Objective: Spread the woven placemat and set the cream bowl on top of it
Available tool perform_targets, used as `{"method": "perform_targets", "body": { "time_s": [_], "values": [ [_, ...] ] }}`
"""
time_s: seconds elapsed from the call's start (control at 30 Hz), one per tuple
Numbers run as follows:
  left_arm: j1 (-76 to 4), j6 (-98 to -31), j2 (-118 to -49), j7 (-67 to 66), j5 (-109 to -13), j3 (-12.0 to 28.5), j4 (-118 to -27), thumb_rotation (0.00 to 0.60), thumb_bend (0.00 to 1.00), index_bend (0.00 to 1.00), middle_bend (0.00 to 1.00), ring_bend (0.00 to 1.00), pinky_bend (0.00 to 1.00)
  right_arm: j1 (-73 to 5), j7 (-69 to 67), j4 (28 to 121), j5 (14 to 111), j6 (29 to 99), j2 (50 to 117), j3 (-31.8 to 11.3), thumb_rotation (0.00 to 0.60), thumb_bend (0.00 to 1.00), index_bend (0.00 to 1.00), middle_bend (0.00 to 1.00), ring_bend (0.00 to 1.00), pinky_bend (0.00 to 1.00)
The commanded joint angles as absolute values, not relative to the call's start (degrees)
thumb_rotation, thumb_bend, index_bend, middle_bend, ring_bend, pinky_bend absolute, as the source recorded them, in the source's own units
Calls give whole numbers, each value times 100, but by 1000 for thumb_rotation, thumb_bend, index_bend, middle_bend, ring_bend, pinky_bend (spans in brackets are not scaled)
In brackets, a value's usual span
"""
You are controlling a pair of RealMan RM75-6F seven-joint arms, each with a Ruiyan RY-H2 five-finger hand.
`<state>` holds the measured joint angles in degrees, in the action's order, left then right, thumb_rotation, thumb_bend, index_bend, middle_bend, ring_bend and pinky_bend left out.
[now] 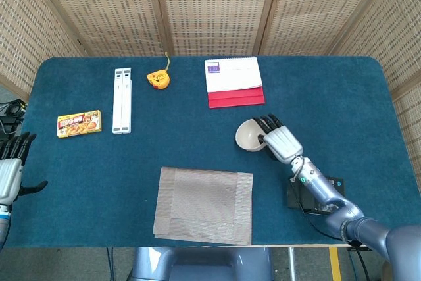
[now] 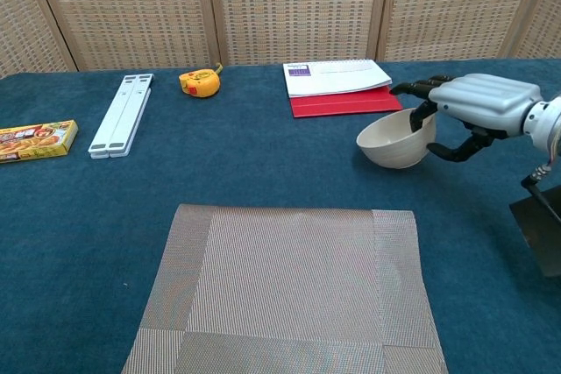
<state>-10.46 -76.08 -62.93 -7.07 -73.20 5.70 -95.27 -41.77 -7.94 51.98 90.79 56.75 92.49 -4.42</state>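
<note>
The woven placemat (image 1: 204,204) (image 2: 285,290) lies flat and spread near the table's front edge. The cream bowl (image 1: 250,135) (image 2: 392,139) hangs tilted just above the table, right of and beyond the mat. My right hand (image 1: 281,141) (image 2: 473,103) grips its right rim, fingers hooked inside and thumb under the outer wall. My left hand (image 1: 12,166) rests at the far left table edge, fingers apart, holding nothing; the chest view does not show it.
Along the back lie a white folding stand (image 1: 122,100), a yellow tape measure (image 1: 158,79) and a white-and-red notebook (image 1: 234,82). A yellow snack box (image 1: 79,124) sits at the left. A black device (image 1: 314,194) lies under my right forearm.
</note>
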Motion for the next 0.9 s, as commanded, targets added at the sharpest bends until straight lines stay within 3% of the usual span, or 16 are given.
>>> {"method": "perform_targets", "body": {
  "time_s": [0.03, 0.2, 0.5, 0.9],
  "values": [
    [-1049, -7599, -6297, -714, -7314, 565, -9527, 600, 0, 0, 0, 0, 0, -4154, -1044, 4987, 9061, 5934, 9228, -528, 600, 664, 660, 0, 0, 0],
    [-1053, -7608, -6314, -750, -7306, 565, -9535, 600, 0, 0, 0, 0, 0, -4137, -1366, 4451, 8771, 6001, 9167, -755, 600, 665, 661, 0, 0, 0],
    [-1069, -7608, -6346, -841, -7269, 570, -9550, 600, 0, 0, 0, 0, 0, -4118, -1749, 3067, 7943, 5114, 9475, -1098, 600, 665, 664, 0, 0, 0],
    [-1133, -7537, -6426, -1030, -7212, 561, -9542, 600, 0, 0, 0, 0, 0, -4108, -2011, 2469, 8032, 4571, 9704, -817, 600, 665, 641, 0, 0, 0]
  ]
}}
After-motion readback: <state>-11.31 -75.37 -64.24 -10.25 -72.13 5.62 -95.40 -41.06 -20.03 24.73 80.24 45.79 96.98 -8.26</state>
